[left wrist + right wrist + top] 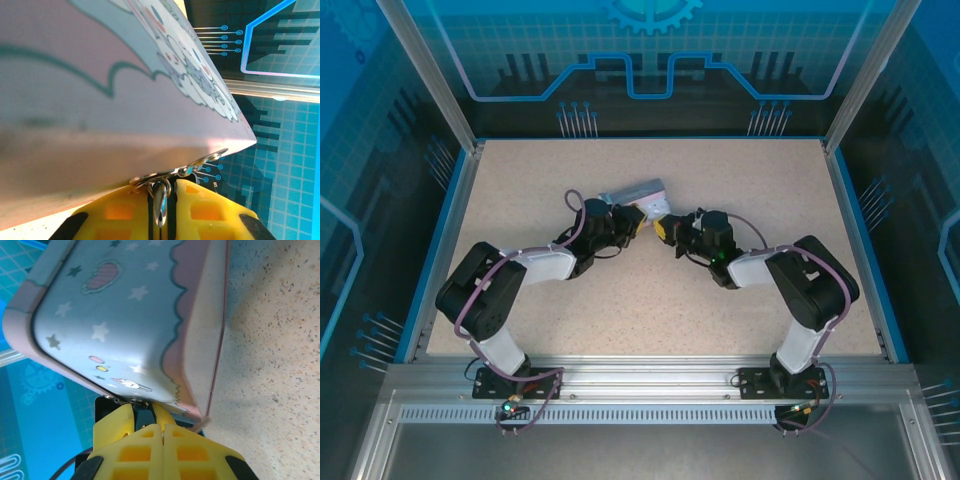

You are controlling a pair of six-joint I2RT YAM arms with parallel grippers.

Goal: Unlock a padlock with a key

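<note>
The pale blue cartoon-printed tin is tipped up off the table between both arms. In the left wrist view the tin looms overhead, and the small metal padlock hangs from its hasp. My left gripper is shut on the padlock. In the right wrist view my right gripper is pressed shut just in front of the dark bluish padlock. The key is almost wholly hidden between its fingers. In the top view the left gripper and right gripper nearly touch.
The speckled table lies open to the right of the tin. The left arm's yellow fingers sit directly ahead of my right fingertips. Blue enclosure walls ring the table.
</note>
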